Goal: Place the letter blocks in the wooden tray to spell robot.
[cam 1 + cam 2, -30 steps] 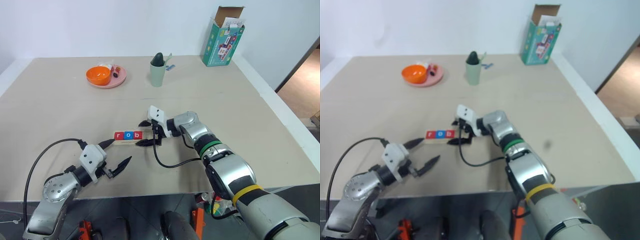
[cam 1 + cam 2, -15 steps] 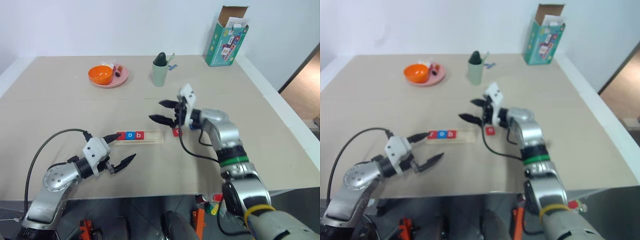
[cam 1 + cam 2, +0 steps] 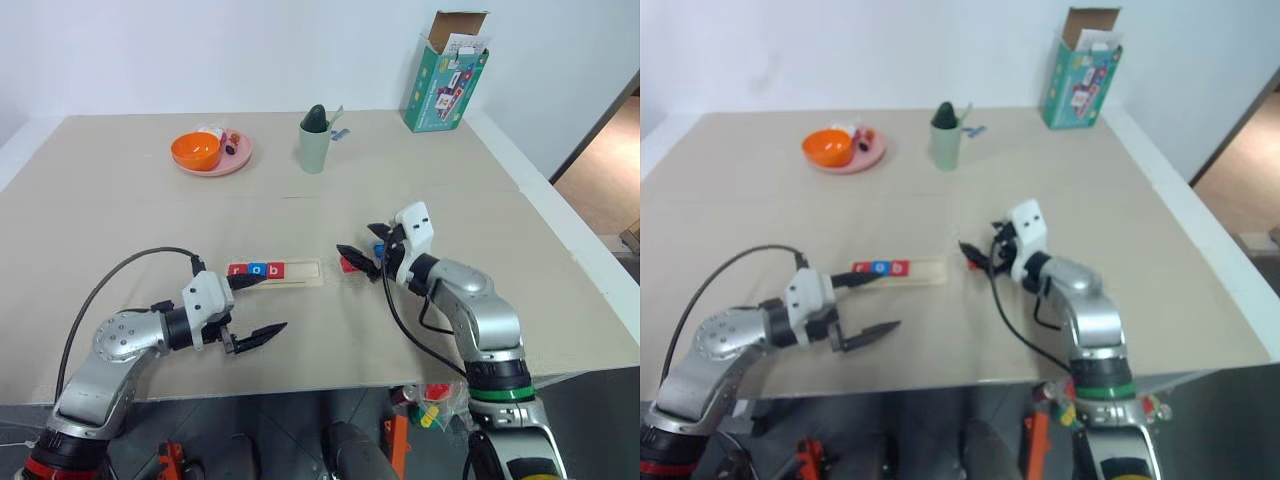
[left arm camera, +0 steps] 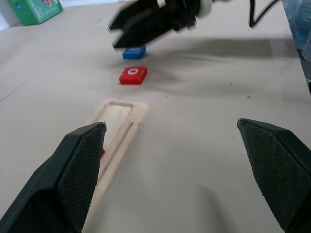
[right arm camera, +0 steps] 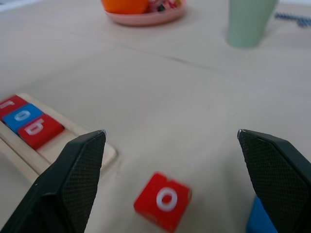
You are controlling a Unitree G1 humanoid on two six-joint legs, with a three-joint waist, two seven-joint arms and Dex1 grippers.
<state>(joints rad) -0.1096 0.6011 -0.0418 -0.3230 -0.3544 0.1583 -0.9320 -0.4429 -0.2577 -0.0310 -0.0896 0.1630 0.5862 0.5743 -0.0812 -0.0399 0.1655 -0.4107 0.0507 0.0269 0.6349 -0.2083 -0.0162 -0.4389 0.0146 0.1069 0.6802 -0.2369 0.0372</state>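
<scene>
Nearest you, your left gripper (image 3: 257,306) is spread wide and empty, hovering low over the table (image 3: 120,240) just in front of the wooden tray's left end. One finger (image 3: 247,281) reaches toward the tray, the other (image 3: 262,333) points out over bare tabletop.

Next, the wooden tray (image 3: 305,273) lies flat across the middle of the table. Three letter blocks sit in its groove at the left end, side by side and touching: a red r (image 3: 237,270), a blue o (image 3: 257,270), a red b (image 3: 276,269). The right part of the groove is bare wood.

Just right of the tray, your right gripper (image 3: 360,255) is also wide apart, gripping nothing, poised over two loose blocks on the table. The red o block (image 5: 163,201) lies between its fingers in the right wrist view, and the blue block (image 4: 133,52) sits just to the right of it; I can't read its letter.

Farther back, a pale green cup (image 3: 314,146) stands upright, a pink plate (image 3: 238,159) carries an orange bowl (image 3: 196,151), and a green carton (image 3: 444,82) stands open at the far right.
</scene>
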